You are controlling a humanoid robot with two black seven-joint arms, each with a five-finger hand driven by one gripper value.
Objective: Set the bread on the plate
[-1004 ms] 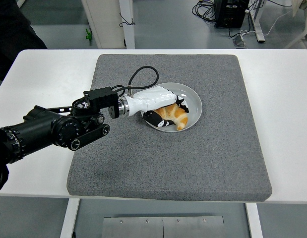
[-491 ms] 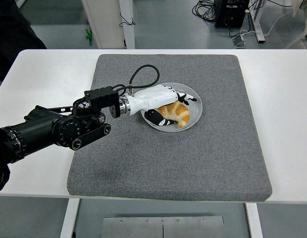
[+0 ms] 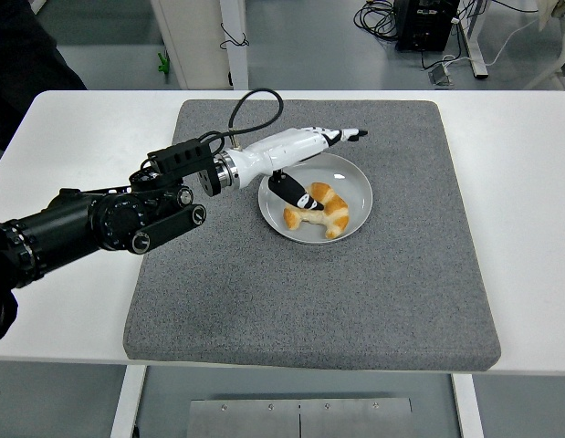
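A golden croissant [image 3: 320, 210] lies on the white plate [image 3: 353, 179], toward its lower middle. My left hand [image 3: 311, 161], white with black fingertips, hovers over the plate's upper left part, lifted off the bread. Its fingers [image 3: 341, 136] stretch out flat past the plate's far rim, and the thumb [image 3: 295, 192] points down beside the croissant. The hand is open and holds nothing. The black left forearm [image 3: 90, 224] comes in from the left edge. The right arm is out of view.
The plate sits on a grey mat [image 3: 309, 301] that covers the middle of the white table [image 3: 528, 173]. A black cable [image 3: 250, 108] loops up from my left wrist. A dark-clothed person [image 3: 26, 64] shows at the top left corner.
My left hand let go of the croissant, spread its fingers and rose up and back toward the plate's far rim. The croissant stays on the plate.
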